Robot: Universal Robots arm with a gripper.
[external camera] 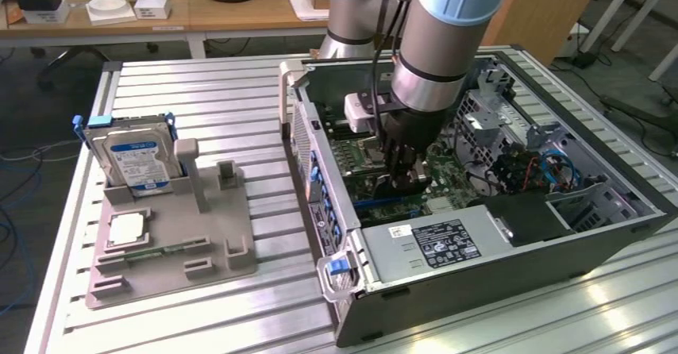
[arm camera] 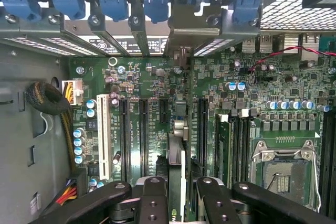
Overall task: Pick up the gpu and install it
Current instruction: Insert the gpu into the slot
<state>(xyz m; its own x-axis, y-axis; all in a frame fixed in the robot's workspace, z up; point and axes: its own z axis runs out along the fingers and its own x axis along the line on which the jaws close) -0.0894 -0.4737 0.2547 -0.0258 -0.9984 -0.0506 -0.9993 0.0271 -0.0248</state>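
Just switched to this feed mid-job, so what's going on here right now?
The robot arm has its gripper down inside the open computer case, over the motherboard. The fingers are closed on the gpu, held edge-on and lined up with the expansion slots beside the white slot. Whether it is seated yet cannot be told. Outside the case, the hard drive stands in the grey parts holder.

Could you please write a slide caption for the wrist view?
Gripper holding the gpu edge-on above the motherboard slots inside the open case.
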